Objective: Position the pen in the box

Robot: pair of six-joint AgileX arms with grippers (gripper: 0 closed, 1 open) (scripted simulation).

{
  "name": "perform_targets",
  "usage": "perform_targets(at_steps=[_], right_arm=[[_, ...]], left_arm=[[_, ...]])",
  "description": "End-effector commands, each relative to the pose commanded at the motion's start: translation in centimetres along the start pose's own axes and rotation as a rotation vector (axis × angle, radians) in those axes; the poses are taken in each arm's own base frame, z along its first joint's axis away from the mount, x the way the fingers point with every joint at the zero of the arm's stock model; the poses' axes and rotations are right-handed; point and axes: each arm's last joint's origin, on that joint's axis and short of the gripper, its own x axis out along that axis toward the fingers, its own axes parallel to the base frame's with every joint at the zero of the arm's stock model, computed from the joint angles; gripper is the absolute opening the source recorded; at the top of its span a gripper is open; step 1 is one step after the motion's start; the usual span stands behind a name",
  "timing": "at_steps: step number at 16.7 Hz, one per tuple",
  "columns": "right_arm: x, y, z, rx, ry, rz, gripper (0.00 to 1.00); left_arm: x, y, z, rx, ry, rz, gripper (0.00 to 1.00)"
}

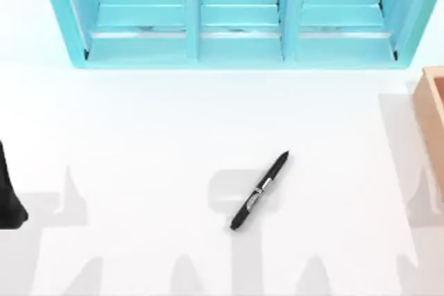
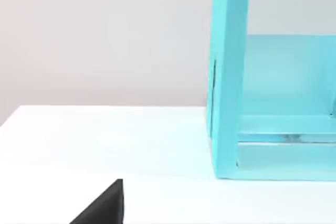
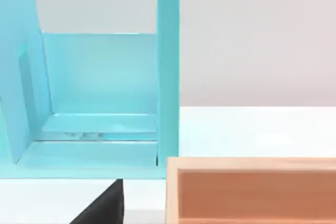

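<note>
Landmark: shelf unit (image 1: 236, 15), at the table's (image 1: 139, 143) far edge.
Pen (image 1: 259, 190): on the table, well in front of the shelf unit's middle, lying slantwise.
Box (image 1: 433, 119): at the table's right edge, just in front of the shelf unit's right end.
Left arm (image 1: 8, 192): at the table's left edge, well in front of the shelf unit.

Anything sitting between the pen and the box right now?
No. In the top view, bare white table runs from the pen to the box at the table's right edge.

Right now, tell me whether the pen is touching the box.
Apart. The top view shows the pen lying near the table's middle, with bare white table between it and the box at the right edge.
</note>
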Motion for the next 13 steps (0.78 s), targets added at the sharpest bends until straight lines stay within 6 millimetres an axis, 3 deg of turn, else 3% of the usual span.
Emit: perform_targets(at_steps=[5,9,13], right_arm=[[0.0,0.6,1.3,0.058,0.037,0.058,1.00],[0.8,2.5,5.4,0.235,0.202,0.192,1.00],[4.1,6.1,9.6,0.413,0.535,0.259,1.00]], left_arm=[[0.0,0.0,0.0,0.000,0.000,0.000,1.00],[0.0,0.0,0.0,0.000,0.000,0.000,1.00],[0.0,0.0,0.0,0.000,0.000,0.000,1.00]])
